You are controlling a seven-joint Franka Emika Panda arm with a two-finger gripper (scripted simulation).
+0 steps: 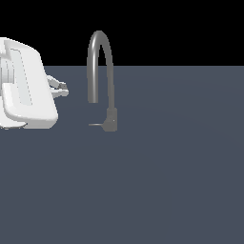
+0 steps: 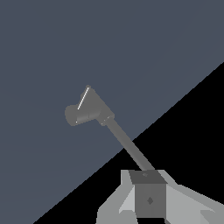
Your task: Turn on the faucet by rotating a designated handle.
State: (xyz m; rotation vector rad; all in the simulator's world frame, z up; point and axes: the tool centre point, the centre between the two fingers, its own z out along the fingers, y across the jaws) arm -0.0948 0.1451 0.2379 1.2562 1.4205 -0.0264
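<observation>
The faucet (image 1: 101, 66) is a slim grey tap whose tall gooseneck spout rises from a small blocky base (image 1: 111, 119). The handle (image 1: 95, 125) is a thin flat lever sticking out of that base toward the exterior view's left. My gripper (image 1: 66, 89) hangs left of the spout at mid height, apart from faucet and handle, its fingertips meeting with nothing between them. In the wrist view the faucet (image 2: 89, 109) lies ahead with its tube running back toward my gripper (image 2: 150, 189), and the handle (image 2: 83, 100) shows as a bright thin edge.
The bulky white arm link (image 1: 24, 86) fills the exterior view's left edge. The faucet stands on a flat dark blue-grey floor (image 1: 167, 181) under a black background.
</observation>
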